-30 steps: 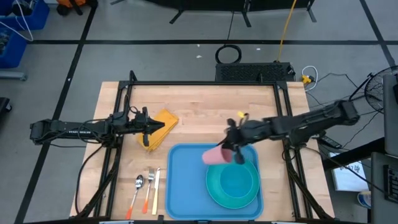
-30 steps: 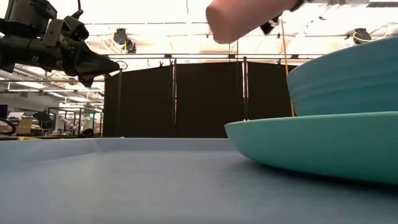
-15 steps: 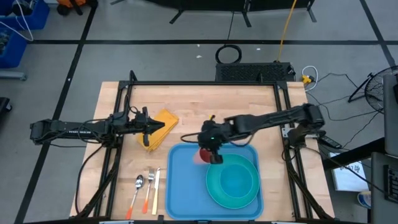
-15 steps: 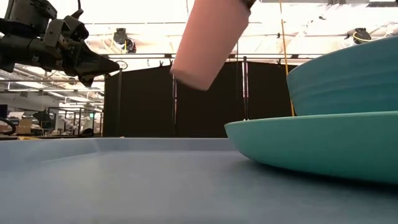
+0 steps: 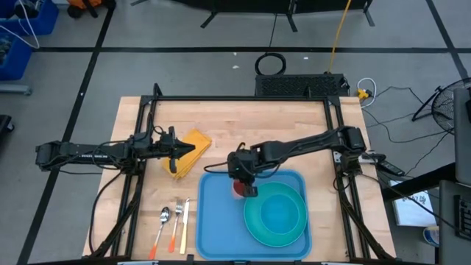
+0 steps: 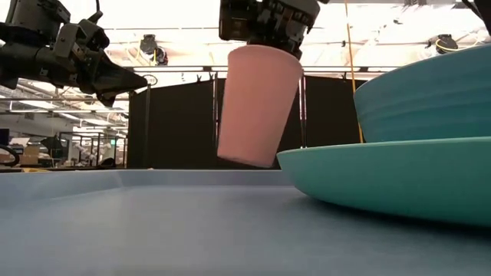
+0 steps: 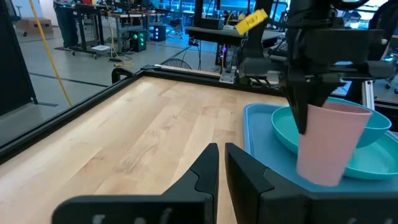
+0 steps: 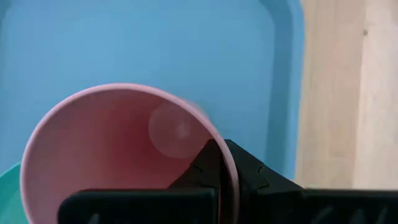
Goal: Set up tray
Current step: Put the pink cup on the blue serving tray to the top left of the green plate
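The light-blue tray (image 5: 213, 221) lies at the table's near edge. A teal plate (image 5: 254, 224) with a teal bowl (image 5: 280, 213) on it sits on the tray's right part. My right gripper (image 5: 243, 173) is shut on a pink cup (image 6: 257, 107) over the tray's far middle, beside the plate. The cup's base is just above the tray floor; I cannot tell whether it touches. My left gripper (image 5: 180, 152) is shut and empty, above the yellow napkin (image 5: 193, 147), which lies flat on the wood. My right gripper holds the pink cup by its rim (image 8: 210, 127), one finger inside the cup and one outside. The fingers come from above, pointing down. The cup hangs below them, mouth up and slightly tilted, its base (image 6: 245, 159) close over the tray.
A spoon, a fork and a knife (image 5: 173, 221) lie side by side on the wood left of the tray. Bare wood lies at the table's far side (image 5: 243, 121). Black frame rails (image 5: 147, 118) run along the table's edges.
My right gripper has carried the pink cup toward the table's left and down toward the tray. The cup has turned from lying on its side to nearly upright, mouth up.
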